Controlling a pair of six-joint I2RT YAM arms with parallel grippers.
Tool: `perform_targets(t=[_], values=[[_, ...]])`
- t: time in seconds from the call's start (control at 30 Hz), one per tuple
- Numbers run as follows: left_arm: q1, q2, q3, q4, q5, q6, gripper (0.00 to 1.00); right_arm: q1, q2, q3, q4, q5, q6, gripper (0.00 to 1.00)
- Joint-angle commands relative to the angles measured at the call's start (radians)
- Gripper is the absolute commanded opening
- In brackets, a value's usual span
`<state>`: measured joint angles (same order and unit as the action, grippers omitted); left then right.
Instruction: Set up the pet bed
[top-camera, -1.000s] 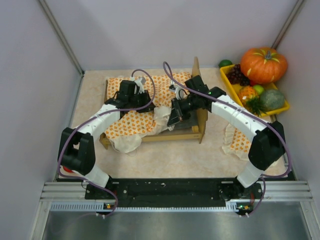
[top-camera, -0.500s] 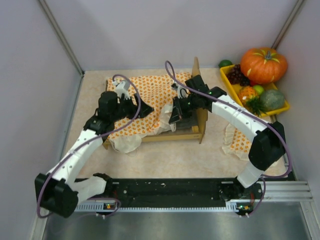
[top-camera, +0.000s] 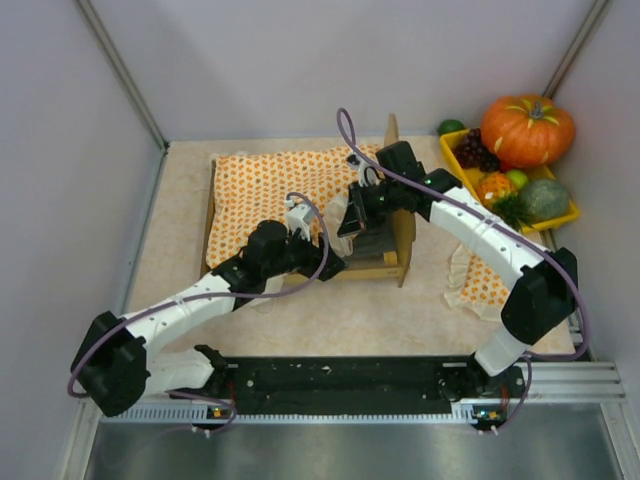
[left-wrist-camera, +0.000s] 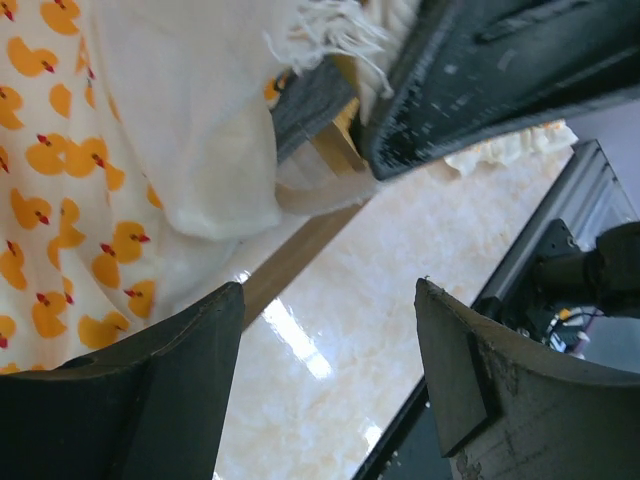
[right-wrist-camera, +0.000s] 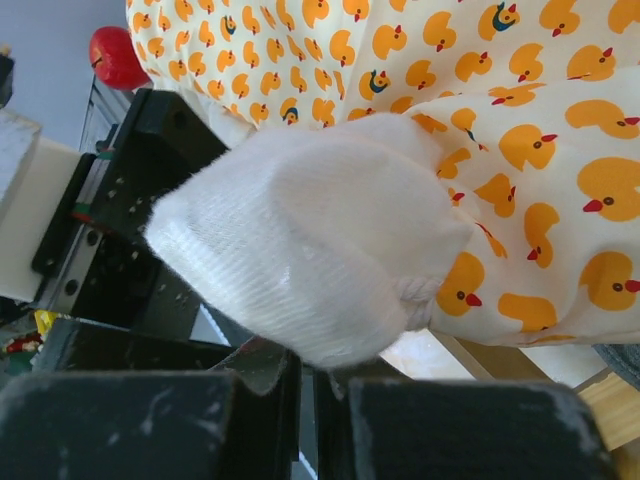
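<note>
- Pet bed (top-camera: 372, 272): one, beneath bedspread (top-camera: 270, 190), headboard (top-camera: 392, 135) upright.
- One duck-print bedspread draped across pet bed.
- Two grippers: left gripper (top-camera: 328, 266) spread apart by pet bed's near rail; right gripper (top-camera: 350, 222) clamped on bedspread's white corner.
- One pumpkin (top-camera: 527, 128), one pillow (top-camera: 478, 283) right of pet bed.

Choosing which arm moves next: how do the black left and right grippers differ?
The left gripper is open and empty; the right gripper is shut on a white fold of the orange duck-print bedspread. The left gripper is by the light-wood pet bed's front rail; the right gripper is near its headboard. Both are black.
</note>
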<state>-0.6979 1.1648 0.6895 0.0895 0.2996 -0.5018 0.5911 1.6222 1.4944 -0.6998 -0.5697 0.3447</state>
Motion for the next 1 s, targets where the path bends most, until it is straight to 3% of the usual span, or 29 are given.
perform_targets(t=[0.0,0.1,0.17,0.53,0.77,0.83,0.9,0.97], values=[[-0.008,0.044,0.038,0.164,-0.092,0.065,0.73,-0.007,-0.065,0.05,0.026,-0.005,0.004,0.0],[-0.009,0.081,0.053,0.194,-0.102,0.091,0.72,-0.007,-0.071,0.046,0.026,-0.009,0.002,0.0],[-0.008,0.104,0.065,0.207,-0.09,0.106,0.65,-0.007,-0.077,0.046,0.026,-0.01,-0.001,0.0],[-0.009,0.128,0.111,0.268,-0.007,0.098,0.46,-0.02,-0.074,0.04,0.026,-0.019,-0.012,0.0],[-0.011,0.17,0.15,0.242,0.032,0.097,0.27,-0.024,-0.067,0.038,0.026,-0.021,-0.013,0.0],[-0.011,0.17,0.148,0.225,0.029,0.095,0.3,-0.028,-0.065,0.036,0.026,-0.018,-0.013,0.0],[-0.011,0.154,0.134,0.185,0.004,0.095,0.43,-0.037,-0.065,0.035,0.026,-0.013,-0.013,0.0],[-0.011,0.098,0.094,0.161,-0.048,0.098,0.51,-0.042,-0.065,0.035,0.026,-0.009,-0.013,0.0]])
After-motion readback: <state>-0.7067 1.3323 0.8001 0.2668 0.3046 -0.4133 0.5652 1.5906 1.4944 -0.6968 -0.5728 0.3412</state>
